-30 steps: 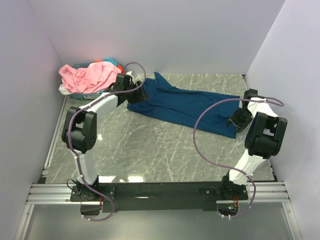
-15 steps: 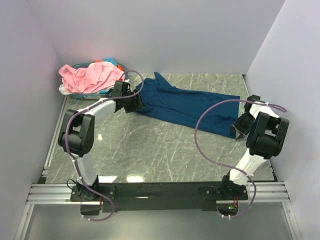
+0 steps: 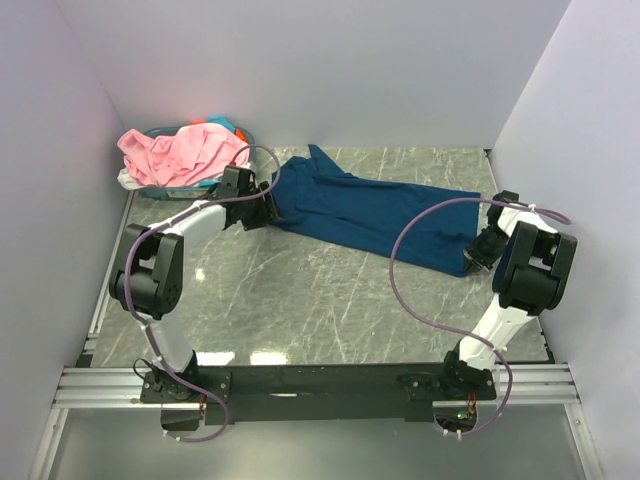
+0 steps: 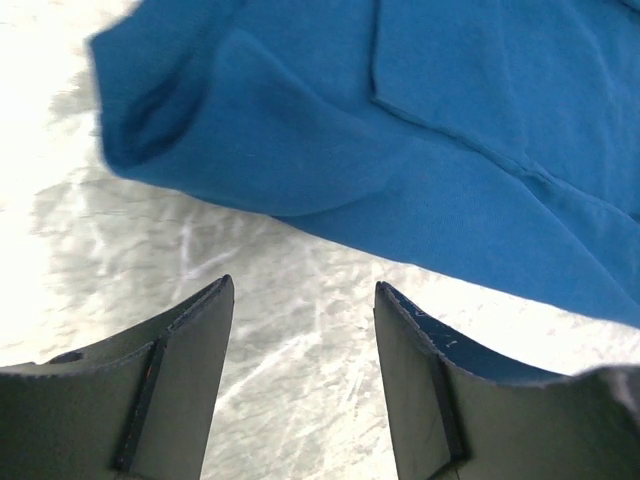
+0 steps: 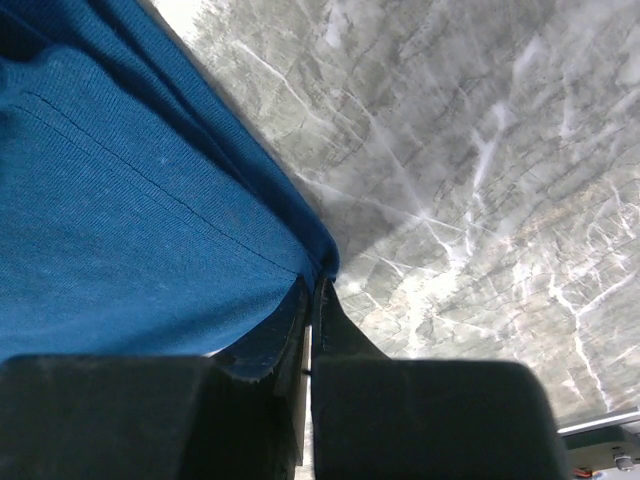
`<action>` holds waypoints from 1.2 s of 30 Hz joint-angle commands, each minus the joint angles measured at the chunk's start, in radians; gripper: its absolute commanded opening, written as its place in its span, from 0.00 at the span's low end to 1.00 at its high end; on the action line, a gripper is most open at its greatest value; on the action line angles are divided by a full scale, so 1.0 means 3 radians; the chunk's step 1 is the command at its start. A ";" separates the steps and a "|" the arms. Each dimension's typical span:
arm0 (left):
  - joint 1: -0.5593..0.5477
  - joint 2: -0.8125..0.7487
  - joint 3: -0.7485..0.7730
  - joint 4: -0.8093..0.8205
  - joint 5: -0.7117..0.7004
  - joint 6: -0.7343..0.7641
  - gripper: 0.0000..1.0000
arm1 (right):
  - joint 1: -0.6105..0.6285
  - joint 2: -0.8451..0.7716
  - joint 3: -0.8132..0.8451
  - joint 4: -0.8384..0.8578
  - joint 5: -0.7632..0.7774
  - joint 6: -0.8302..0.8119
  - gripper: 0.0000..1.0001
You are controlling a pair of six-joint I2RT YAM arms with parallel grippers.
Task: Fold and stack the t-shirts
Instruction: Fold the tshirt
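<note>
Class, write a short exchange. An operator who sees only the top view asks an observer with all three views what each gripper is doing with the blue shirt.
Operator: From above I can't tell. Does the right gripper have the shirt?
Observer: Yes. The right wrist view shows its jaws shut on the shirt's hemmed edge.
Operator: And the left gripper?
Observer: Open and empty. The left wrist view shows bare table between its jaws. The shirt's edge lies just ahead of them, untouched.
</note>
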 commanded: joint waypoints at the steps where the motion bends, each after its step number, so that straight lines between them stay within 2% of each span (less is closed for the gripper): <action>1: 0.0031 -0.0200 -0.0044 -0.0063 -0.0210 0.0036 0.63 | -0.0052 -0.0020 -0.0163 -0.0090 0.0315 -0.0025 0.00; 6: 0.0031 -0.0241 -0.0090 -0.0155 -0.0379 0.0112 0.61 | -0.0261 -0.0164 -0.0332 -0.0137 0.0382 -0.0004 0.00; 13: 0.0026 -0.0210 -0.0203 -0.0053 -0.0242 0.0092 0.58 | -0.0379 -0.0194 -0.0343 -0.0162 0.0366 -0.0019 0.00; 15: 0.0031 -0.0175 -0.0203 -0.0017 -0.0226 0.0072 0.52 | -0.0379 -0.0189 -0.0343 -0.0162 0.0356 -0.0014 0.00; 17: 0.0031 -0.0134 -0.0178 -0.0017 -0.0221 0.0077 0.49 | -0.0384 -0.0189 -0.0343 -0.0157 0.0351 -0.0019 0.00; 36: 0.0047 0.0403 0.0221 0.0162 -0.0221 0.0010 0.49 | -0.0389 -0.0174 -0.0353 -0.0131 0.0285 -0.0040 0.00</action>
